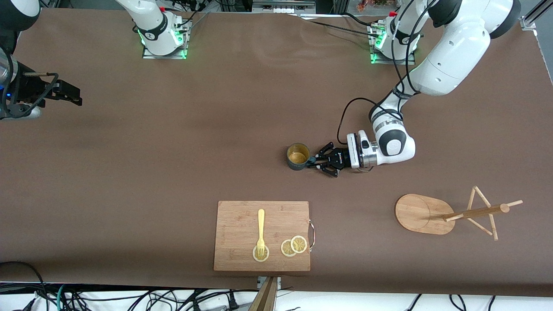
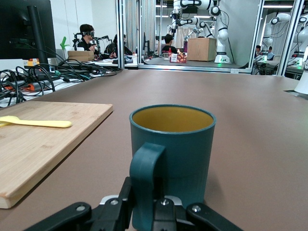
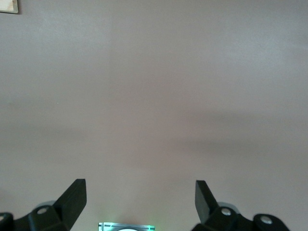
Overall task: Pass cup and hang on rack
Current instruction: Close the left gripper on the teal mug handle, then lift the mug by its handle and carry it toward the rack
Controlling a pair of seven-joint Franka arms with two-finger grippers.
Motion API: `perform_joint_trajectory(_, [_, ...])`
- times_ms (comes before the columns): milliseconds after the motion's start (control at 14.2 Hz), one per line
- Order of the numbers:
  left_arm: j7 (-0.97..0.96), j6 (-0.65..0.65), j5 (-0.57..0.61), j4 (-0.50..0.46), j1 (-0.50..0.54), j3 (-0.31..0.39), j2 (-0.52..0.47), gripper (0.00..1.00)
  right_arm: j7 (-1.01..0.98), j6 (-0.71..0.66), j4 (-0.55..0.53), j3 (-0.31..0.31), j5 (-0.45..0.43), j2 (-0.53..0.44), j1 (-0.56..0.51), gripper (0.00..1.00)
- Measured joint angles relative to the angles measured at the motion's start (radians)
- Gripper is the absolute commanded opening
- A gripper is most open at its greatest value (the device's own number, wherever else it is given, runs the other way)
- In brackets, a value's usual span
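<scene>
Front view: the small dark teal mug (image 1: 298, 156) is standing upright on the brown table (image 1: 173, 164), farther from the camera than the rectangular wooden cutting board (image 1: 242, 224). The left gripper (image 1: 314, 162) is clasping its handle. The right gripper (image 3: 139, 197), fingers spread, is waiting over bare table at the right arm's end.

Teal cup (image 1: 298, 156) upright mid-table; wooden rack (image 1: 436, 211) upright near left arm's end.

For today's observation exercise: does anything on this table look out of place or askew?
Nothing looks spilled or damaged. The cup stands upright with the left gripper shut on its handle; the right gripper waits open above bare table. The rack stands on its base near the left arm's end.
</scene>
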Motion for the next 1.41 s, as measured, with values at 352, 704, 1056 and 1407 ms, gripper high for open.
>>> perform_joint_trajectory(352, [-0.001,0.0,0.0,-0.012,0.009,0.0,-0.01,0.0,0.0,0.0,0.0,0.0,0.0,0.0,0.0,1.0])
perform_joint_trajectory(704, [-0.227,-0.005,0.0,-0.185,0.094,0.0,-0.244,0.0,0.0,-0.001,0.0,0.001,0.0,0.0,0.0,1.0])
perform_joint_trajectory(1056, [-0.599,-0.146,0.066,-0.379,0.268,0.001,-0.54,0.0,0.0,-0.001,0.0,0.001,0.0,0.0,0.0,1.0])
perform_joint_trajectory(1407, [-0.838,-0.338,0.132,-0.457,0.464,0.018,-0.628,0.0,0.0,-0.001,0.0,0.001,0.0,0.0,0.0,1.0])
